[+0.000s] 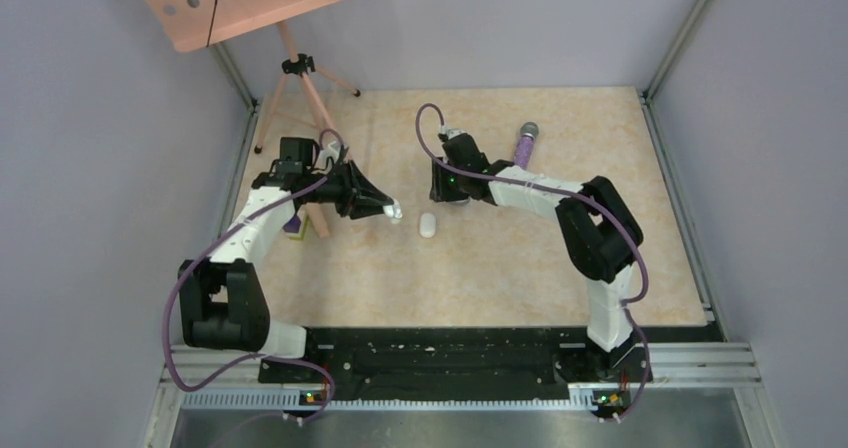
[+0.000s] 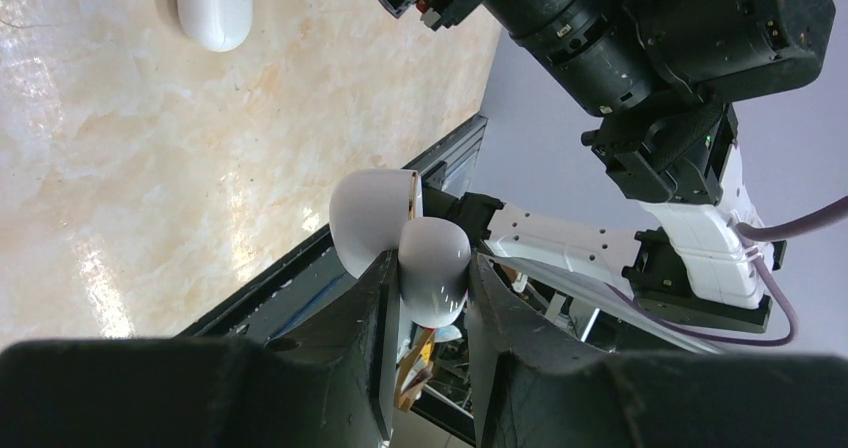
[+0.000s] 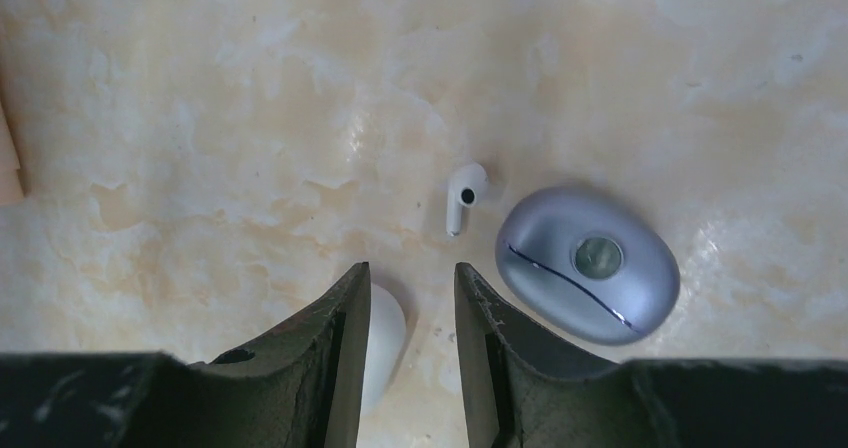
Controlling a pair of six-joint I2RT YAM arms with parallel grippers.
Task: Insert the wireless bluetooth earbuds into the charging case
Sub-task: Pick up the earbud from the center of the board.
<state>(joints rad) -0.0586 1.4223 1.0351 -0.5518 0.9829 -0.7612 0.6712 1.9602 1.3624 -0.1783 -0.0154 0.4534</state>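
From above, the left pincer (image 1: pixel 390 210) hung over the bench (image 1: pixel 500 278), left of centre, clamped on an open case (image 1: pixel 397 211). It looked to be held up so that its hollow could take a bud. A shut case (image 1: pixel 428 225) lay on the bench just to its right. The right pincer (image 1: pixel 450 196) pointed down a little farther right, with a microphone (image 1: pixel 525 140) lying beyond it toward the far side. No earbud could be made out from here.

At the left wrist, the fingers (image 2: pixel 375 318) were drawn narrow on one shell of the open case, with the other shell swung aside, clear of the bench.

At the right wrist, the pincer stood partly spread and held nothing, with bare bench between its tips. A white earbud (image 3: pixel 463 196) lay loose on the bench just past the tips, just beside a shut purple case (image 3: pixel 587 265). The gap looked set to come down over the bud, which was in no case yet. A white rounded thing (image 3: pixel 385 338) sat half hidden behind one finger; I could not tell what it was.
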